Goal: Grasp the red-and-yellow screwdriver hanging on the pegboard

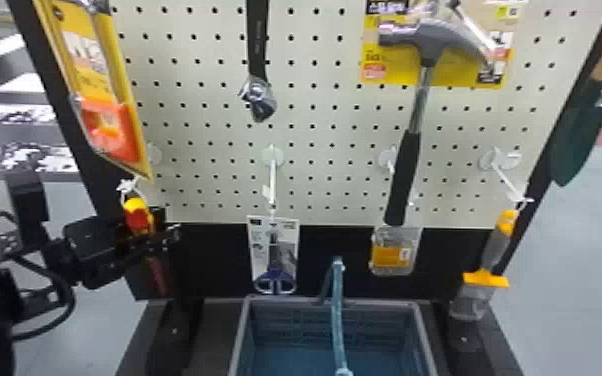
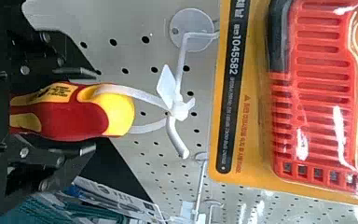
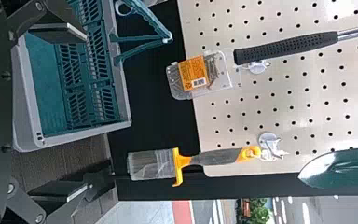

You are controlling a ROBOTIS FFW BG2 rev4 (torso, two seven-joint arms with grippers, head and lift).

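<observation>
In the head view my left gripper is at the pegboard's lower left, its fingers around the red-and-yellow screwdriver, which hangs by a white tie from a hook. Seen from the left wrist, the screwdriver's handle lies between the two fingers of the left gripper, with a narrow gap on each side, so the gripper is open. The rounded yellow end and its tie loop stick out beyond the fingertips. My right gripper stands wide open in the right wrist view, away from the screwdriver and holding nothing.
A yellow package hangs just above the screwdriver. Carded scissors hang to its right. Farther right are a hammer, a small clear box and a brush. A grey-and-teal basket stands below the pegboard.
</observation>
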